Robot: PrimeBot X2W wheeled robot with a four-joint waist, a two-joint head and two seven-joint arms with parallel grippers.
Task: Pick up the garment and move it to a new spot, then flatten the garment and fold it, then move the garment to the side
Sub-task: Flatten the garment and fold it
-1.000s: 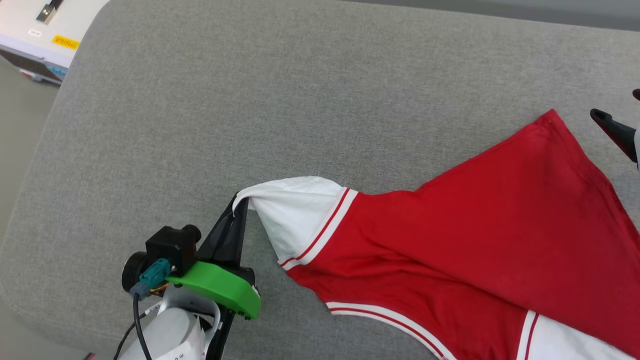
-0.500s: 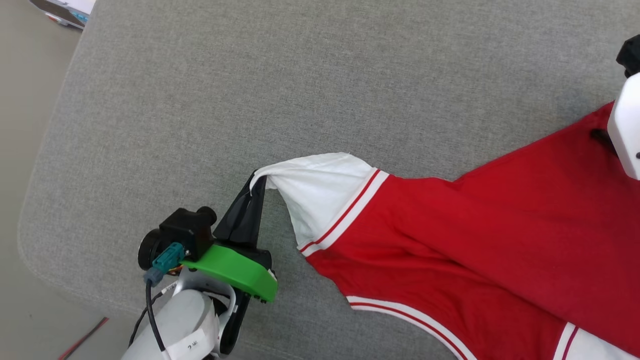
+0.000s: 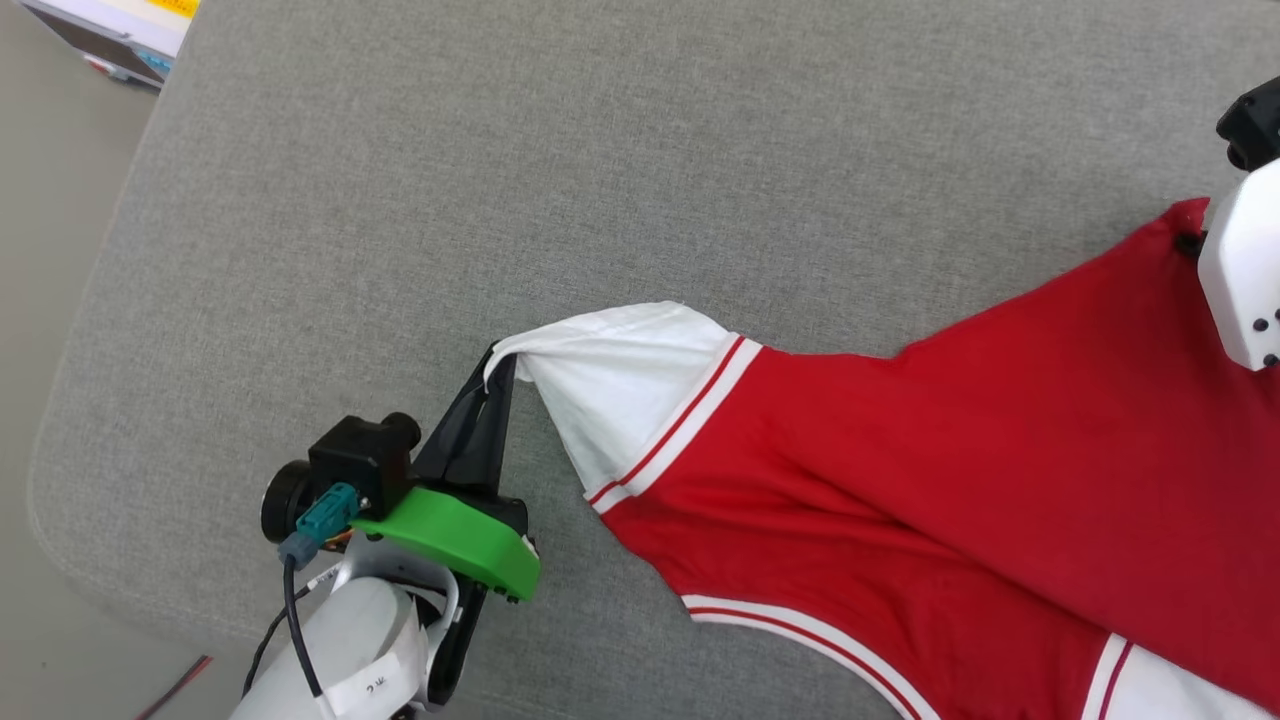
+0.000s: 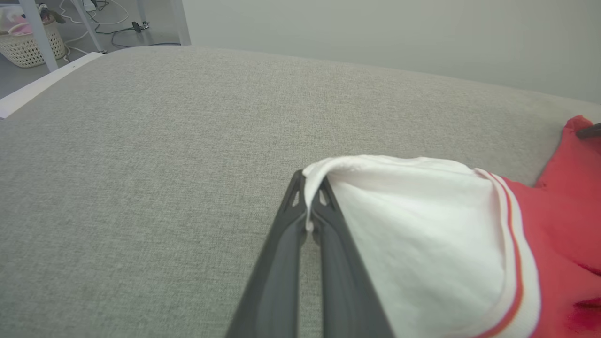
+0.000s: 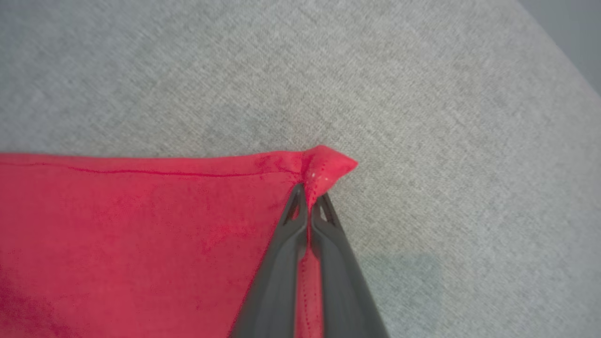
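Red garment (image 3: 950, 480) laid on right half of bench (image 3: 500, 150), lower part cut off at view edge. White sleeve tip pinched tight by left gripper (image 4: 310, 188). Red hem corner pinched tight by right gripper (image 5: 310, 199), hidden behind white wrist (image 3: 1240, 290) in head view

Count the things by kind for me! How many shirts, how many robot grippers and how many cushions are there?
Shirts: 1, the red and white shirt
Grippers: 2, the left gripper and the right gripper, each pinching the shirt
Cushions: 1, the grey cushion under it all
Total: 4
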